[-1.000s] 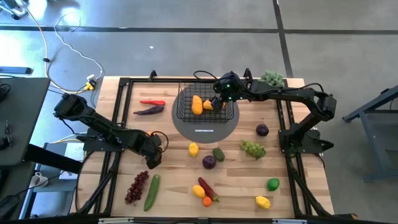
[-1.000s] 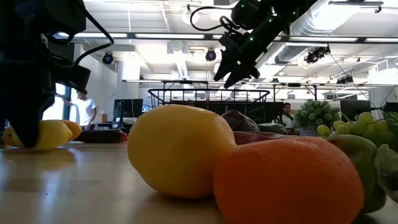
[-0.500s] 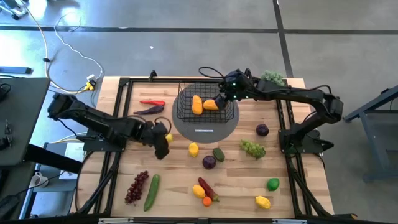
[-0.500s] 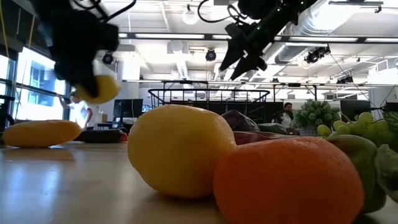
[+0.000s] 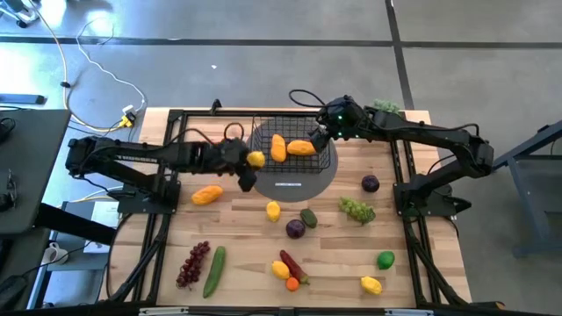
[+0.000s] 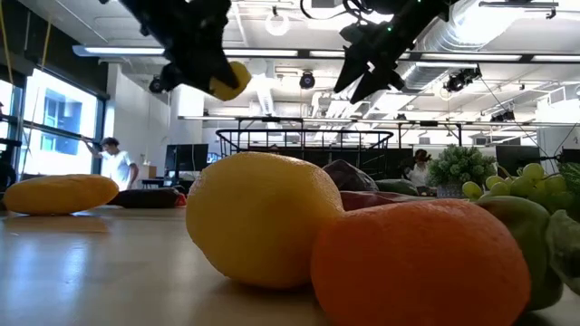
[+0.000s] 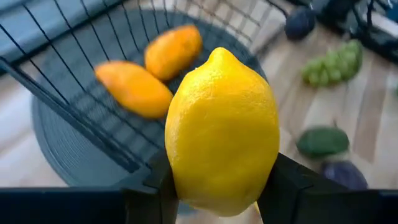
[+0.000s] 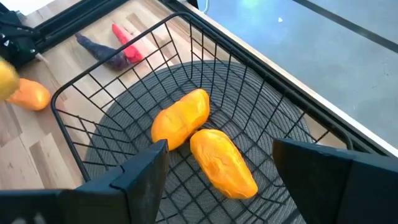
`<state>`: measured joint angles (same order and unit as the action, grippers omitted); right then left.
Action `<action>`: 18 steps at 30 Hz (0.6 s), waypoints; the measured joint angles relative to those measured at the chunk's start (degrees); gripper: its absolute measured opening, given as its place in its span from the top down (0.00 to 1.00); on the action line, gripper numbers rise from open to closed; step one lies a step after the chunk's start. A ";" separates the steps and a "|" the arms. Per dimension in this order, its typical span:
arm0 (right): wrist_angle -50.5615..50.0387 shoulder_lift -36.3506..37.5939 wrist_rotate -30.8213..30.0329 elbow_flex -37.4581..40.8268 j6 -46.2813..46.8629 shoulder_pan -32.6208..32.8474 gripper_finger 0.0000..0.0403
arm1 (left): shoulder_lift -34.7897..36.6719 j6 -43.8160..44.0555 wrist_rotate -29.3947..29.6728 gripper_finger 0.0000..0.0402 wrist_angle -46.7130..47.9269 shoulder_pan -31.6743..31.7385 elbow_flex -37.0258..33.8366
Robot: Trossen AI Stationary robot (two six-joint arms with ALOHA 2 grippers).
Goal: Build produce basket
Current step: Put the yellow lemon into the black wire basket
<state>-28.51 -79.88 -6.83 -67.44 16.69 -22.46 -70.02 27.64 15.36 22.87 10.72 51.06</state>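
The black wire basket (image 5: 290, 149) stands on a round grey mat (image 5: 290, 182) at the far middle of the table. Two orange fruits (image 8: 180, 118) (image 8: 222, 163) lie in it. My left gripper (image 5: 251, 164) hangs just left of the basket, shut on a yellow lemon (image 7: 221, 130) that also shows raised in the low view (image 6: 227, 80). My right gripper (image 5: 321, 135) hovers open above the basket's far right corner, with nothing between its fingers (image 8: 144, 175). My left gripper pinches the lemon between its two fingers (image 7: 149, 193), which sit on opposite sides of its lower half (image 7: 180, 180). The fingers come from the table's left, slanting down. The lemon is lifted clear of the table, its pointed end (image 7: 217, 53) turned away from the gripper.
An orange mango (image 5: 207, 194), a red chili (image 5: 215, 144) and a dark eggplant (image 5: 211, 155) lie left of the basket. More produce is spread over the near half: a lemon (image 5: 273, 210), a plum (image 5: 296, 228), green grapes (image 5: 357, 209), a cucumber (image 5: 213, 270). A potted plant (image 5: 384, 109) stands at the far right.
My left gripper has lifted the lemon off the table's near left part and swung it up and toward the far right, to the basket's left side, turning as it went. The orange mango stays on the table. My right gripper has risen a little and drawn back over the basket's far right.
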 joint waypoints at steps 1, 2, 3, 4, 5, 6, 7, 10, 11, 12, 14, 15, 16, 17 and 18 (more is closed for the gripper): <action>0.02 0.07 0.00 0.00 0.03 0.00 0.33 | 0.00 -1.22 -0.01 0.64 -1.16 0.95 -0.01; 0.04 0.09 -0.01 0.00 0.42 0.00 0.33 | -0.16 -2.56 -0.03 0.64 -2.58 1.99 0.01; -0.08 0.07 0.00 0.00 1.06 0.00 0.33 | -0.48 -3.91 -0.07 0.64 -4.27 2.98 0.01; -0.19 0.07 0.00 0.00 1.36 0.00 0.33 | -0.83 -5.22 -0.25 0.64 -5.91 3.96 0.01; -0.18 0.07 0.00 0.00 1.41 0.00 0.33 | -1.10 -6.30 -0.60 0.64 -7.27 5.06 0.00; -0.17 0.07 -0.05 0.00 1.40 0.00 0.33 | -1.37 -7.34 -1.08 0.64 -8.83 6.11 -0.01; -0.20 0.07 -0.34 0.00 1.47 0.00 0.33 | -1.69 -8.39 -1.72 0.64 -10.80 7.10 -0.01; -0.24 0.07 -1.70 0.00 1.49 0.00 0.33 | -3.32 -10.83 -2.95 0.64 -15.00 9.74 0.01; -0.34 0.07 -1.95 0.00 1.60 -0.02 0.33 | -3.95 -11.58 -2.96 0.64 -16.36 10.47 0.01; -0.52 0.07 -2.06 0.00 2.21 -0.04 0.33 | -4.62 -11.89 -3.06 0.64 -17.70 10.98 0.01; -0.60 0.07 -2.30 0.00 3.43 -0.04 0.33 | -5.81 -12.00 -4.02 0.63 -18.36 12.37 0.01; -0.95 0.07 -2.72 0.00 4.38 -0.04 0.33 | -6.44 -12.03 -5.15 0.63 -18.35 13.02 0.01; -1.73 0.07 -3.38 0.00 5.80 -0.04 0.33 | -7.09 -12.27 -6.22 0.63 -18.38 13.53 0.01; -3.01 0.07 -4.10 0.00 7.60 -0.04 0.33 | -7.75 -12.71 -7.20 0.63 -18.35 13.87 0.01; -4.69 0.07 -4.75 0.00 9.64 -0.04 0.33 | -8.49 -13.10 -7.59 0.63 -18.37 14.16 0.01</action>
<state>-33.20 -79.81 -11.58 -67.44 26.33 -22.50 -78.51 14.54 7.77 4.50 24.88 51.07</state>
